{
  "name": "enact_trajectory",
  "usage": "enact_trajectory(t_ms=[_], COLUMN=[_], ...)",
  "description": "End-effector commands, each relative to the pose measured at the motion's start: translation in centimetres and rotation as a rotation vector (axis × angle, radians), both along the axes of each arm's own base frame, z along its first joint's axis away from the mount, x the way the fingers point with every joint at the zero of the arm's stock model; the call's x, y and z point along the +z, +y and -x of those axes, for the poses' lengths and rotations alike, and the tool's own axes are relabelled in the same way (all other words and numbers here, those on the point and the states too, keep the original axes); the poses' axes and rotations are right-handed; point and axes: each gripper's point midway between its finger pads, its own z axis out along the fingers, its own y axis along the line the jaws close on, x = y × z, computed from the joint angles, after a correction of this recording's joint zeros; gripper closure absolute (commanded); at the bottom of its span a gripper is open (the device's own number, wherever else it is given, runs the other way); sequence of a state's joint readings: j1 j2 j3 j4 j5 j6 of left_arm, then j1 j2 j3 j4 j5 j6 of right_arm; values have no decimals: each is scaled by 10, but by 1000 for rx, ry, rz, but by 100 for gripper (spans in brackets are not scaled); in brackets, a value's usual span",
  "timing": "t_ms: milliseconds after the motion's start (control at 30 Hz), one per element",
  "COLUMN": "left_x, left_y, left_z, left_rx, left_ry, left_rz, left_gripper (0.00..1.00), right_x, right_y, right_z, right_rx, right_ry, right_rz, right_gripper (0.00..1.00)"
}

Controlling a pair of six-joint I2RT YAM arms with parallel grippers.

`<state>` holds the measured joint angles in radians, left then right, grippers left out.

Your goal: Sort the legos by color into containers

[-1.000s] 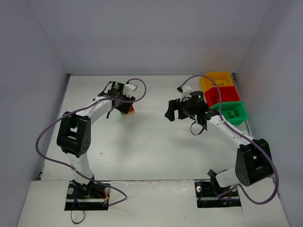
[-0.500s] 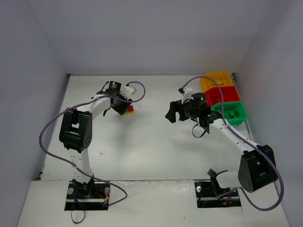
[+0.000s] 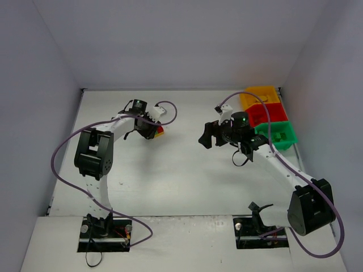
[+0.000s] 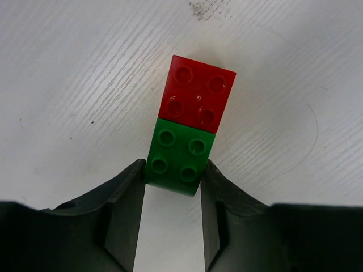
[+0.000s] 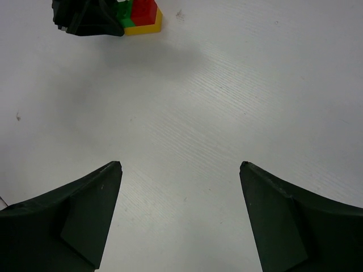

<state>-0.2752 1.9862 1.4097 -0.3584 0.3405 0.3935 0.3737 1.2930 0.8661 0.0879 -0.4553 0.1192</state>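
In the left wrist view a green brick [image 4: 177,156] sits on the white table with a red brick [image 4: 197,94] butted against its far side. My left gripper [image 4: 173,165] is shut on the green brick, one fingertip pressed on each side. From the right wrist view these legos [image 5: 142,17] form one cluster with a yellow piece beneath, partly hidden by the left gripper [image 5: 85,17]. My right gripper [image 5: 180,164] hangs open over bare table, mid-table [image 3: 207,135], holding nothing. The containers stand at the back right: yellow bin [image 3: 244,97], red bin [image 3: 282,109], green bin [image 3: 292,136].
The enclosure walls close in on the left, back and right, and the bins sit tight against the right wall. Purple cables loop off both arms. A small dark smudge [image 4: 201,7] marks the table beyond the bricks.
My left gripper's fingers have closed in onto the green brick, and the left arm has shifted a little. The right arm has drifted slightly right, its jaws still wide.
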Motion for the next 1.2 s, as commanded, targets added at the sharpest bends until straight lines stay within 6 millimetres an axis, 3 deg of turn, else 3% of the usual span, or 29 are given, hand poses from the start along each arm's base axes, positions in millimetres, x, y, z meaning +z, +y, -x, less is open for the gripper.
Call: enact_trajectory(t_ms=[0,167,200,267,333,367,700,867,1167], left_x=[27,35,36,39,50,65,140,160,192], left_y=[-17,-27,-30,-33,-39,-46,-67,-78,-88], left_z=[-10,-2,3,8,17,24,102,139,168], left_rx=[-59,-90,-99,-105,-121,-144,-387,-468,-517], left_ry=[-76,-85,-79,-70,-66,-78,-19,41,16], left_rz=[88,158,174,197,244,287,417,406,441], left_gripper=[69,83,93,95,99,100,100,100,100], right_x=[23,29,29,30,34,39,76,102,111], right_y=[4,9,9,11,13,16,46,57,87], right_z=[-1,-1,0,1,1,2,14,10,22], right_rx=[19,44,49,60,71,88,335,422,588], right_ry=[-57,-65,-63,-60,-65,-72,-172,-240,-240], right_rz=[-47,-58,-59,-66,-75,-84,-97,-105,-127], right_gripper=[19,21,21,21,22,22,26,28,27])
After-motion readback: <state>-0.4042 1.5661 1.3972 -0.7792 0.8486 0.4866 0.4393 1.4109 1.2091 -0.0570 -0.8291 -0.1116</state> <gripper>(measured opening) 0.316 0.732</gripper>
